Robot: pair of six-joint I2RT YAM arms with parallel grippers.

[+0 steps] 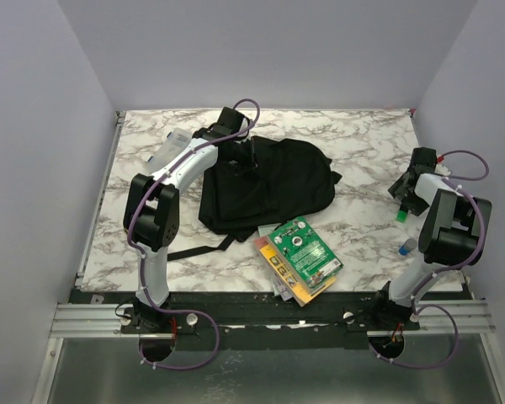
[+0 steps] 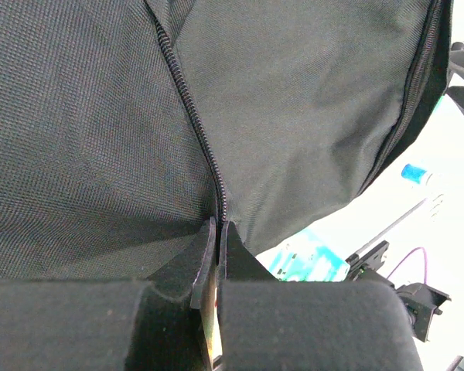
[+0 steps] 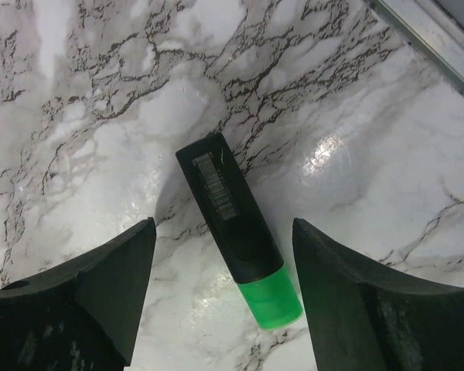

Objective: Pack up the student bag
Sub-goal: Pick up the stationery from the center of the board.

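The student bag lies flat in the middle of the marble worktop, its straps trailing toward the lower left of the overhead frame. The left hand sits at the bag's upper left edge. In its wrist view that hand is pinched closed right where the zipper runs down into it, gripping the bag's fabric at that seam. At the right of the overhead frame the right hand hangs over a highlighter. Its wrist view shows the right hand spread wide, with the black, green-capped highlighter lying on the worktop between the fingers, touching neither. A stack of booklets rests just below the bag.
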